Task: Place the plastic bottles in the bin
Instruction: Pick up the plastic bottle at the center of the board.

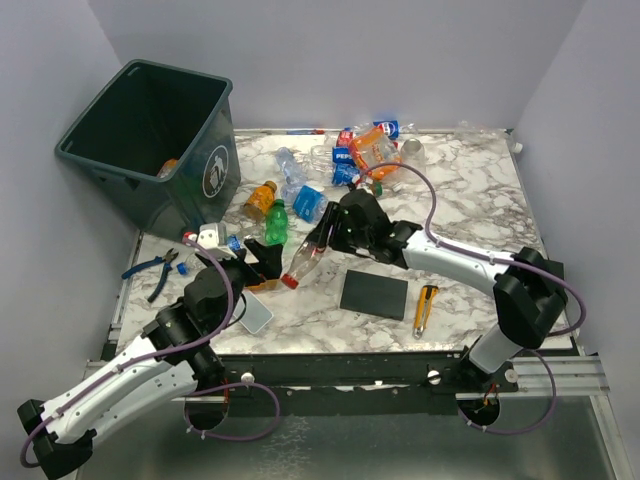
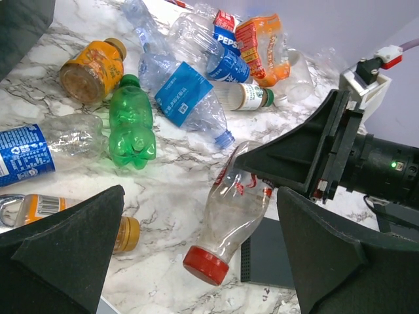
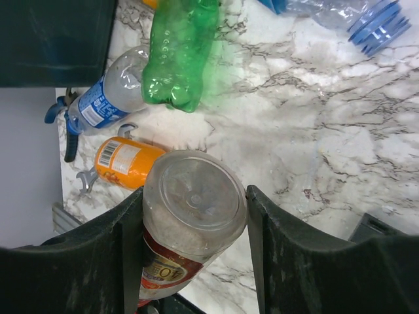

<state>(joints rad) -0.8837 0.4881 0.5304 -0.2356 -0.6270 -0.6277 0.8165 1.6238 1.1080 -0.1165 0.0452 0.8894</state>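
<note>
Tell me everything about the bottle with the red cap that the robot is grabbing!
The red-cap bottle is clear plastic and looks empty, with a red-and-white label round it. Its red cap is on and points toward the near edge, with the round base away from it. It slants over the marble table, beside the black pad. Whether the cap touches the table I cannot tell. The right gripper pinches its base end, one finger on each side.

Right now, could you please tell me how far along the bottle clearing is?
Barely begun. One orange item seems to lie in the bin; the right gripper clamps the red-capped bottle over the table, the left gripper is open. The green bottle, orange bottle and far pile lie outside it.
</note>
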